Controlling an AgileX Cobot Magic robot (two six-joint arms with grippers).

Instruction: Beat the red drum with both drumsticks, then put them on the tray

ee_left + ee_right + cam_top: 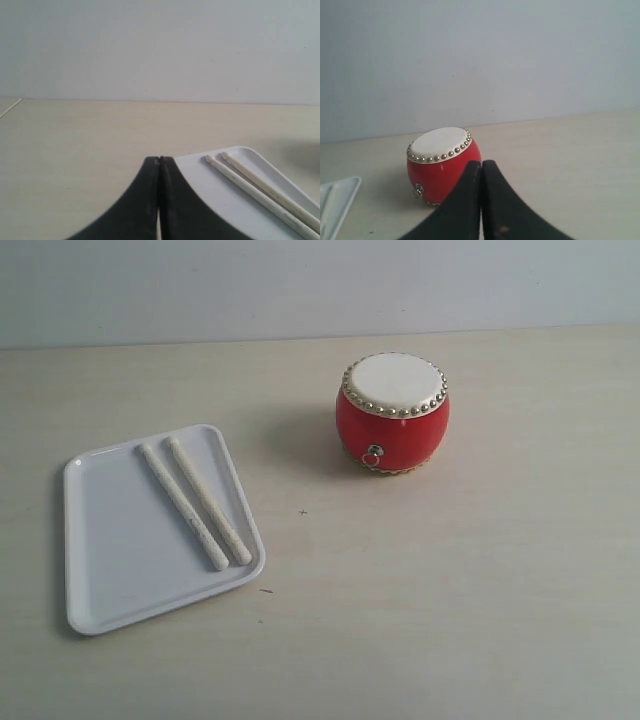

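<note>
The red drum (392, 412) stands upright on the table right of centre, cream skin up; the right wrist view shows the red drum (437, 165) beyond my right gripper (481, 163), which is shut and holds nothing. Both drumsticks (195, 502) lie side by side on the white tray (110, 570) at the left. In the left wrist view the drumsticks (260, 192) rest on the tray (200, 172) beyond and below my left gripper (159, 159), shut and empty. Neither gripper appears in the exterior view.
The pale wooden table (470, 580) stretches around the drum and tray. A light wall (300, 285) runs behind it. A corner of the tray (337, 197) shows in the right wrist view.
</note>
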